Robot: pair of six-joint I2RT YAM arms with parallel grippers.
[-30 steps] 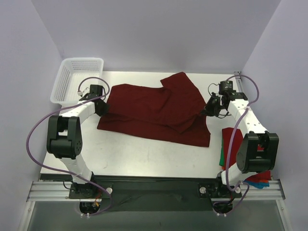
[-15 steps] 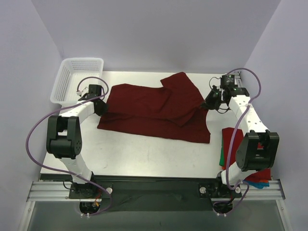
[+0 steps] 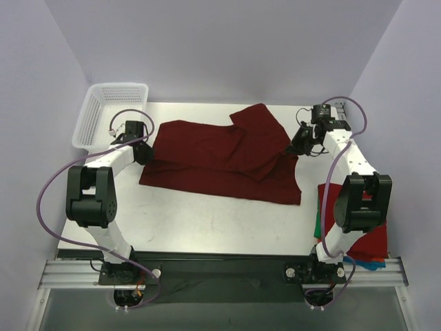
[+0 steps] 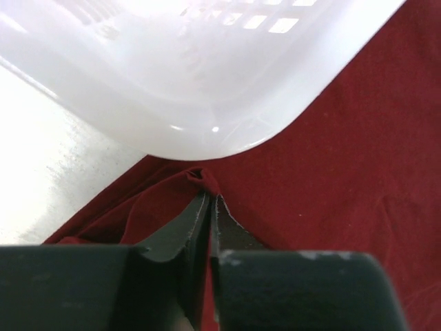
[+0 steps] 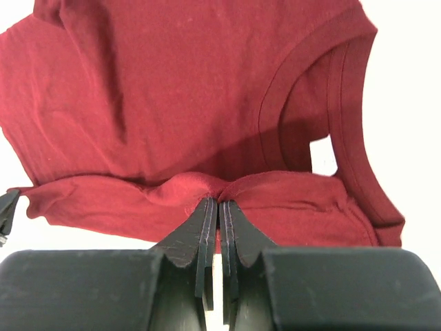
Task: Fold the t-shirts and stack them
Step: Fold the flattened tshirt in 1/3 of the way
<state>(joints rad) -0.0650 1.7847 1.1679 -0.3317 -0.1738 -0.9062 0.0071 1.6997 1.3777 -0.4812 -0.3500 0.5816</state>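
The dark maroon t-shirt [image 3: 224, 158] lies spread across the middle of the table, its upper part folded over towards the back. My left gripper [image 3: 146, 154] is shut on the shirt's left edge [image 4: 207, 181], pinching a fold of cloth. My right gripper [image 3: 294, 148] is shut on the shirt's right edge [image 5: 219, 189] and holds it a little above the table; the neck opening [image 5: 324, 103] shows beyond it. A brighter red t-shirt [image 3: 375, 238] and a green t-shirt [image 3: 318, 224] lie at the table's right side, partly hidden by the right arm.
A white mesh basket [image 3: 110, 114] stands at the back left corner, its rim [image 4: 207, 89] close over my left gripper. A blue thing [image 3: 372, 264] peeks out at the front right. Walls close the table at back and both sides.
My right gripper has moved the shirt's right edge back a little. The right arm has swung towards the back. The left arm has not moved.
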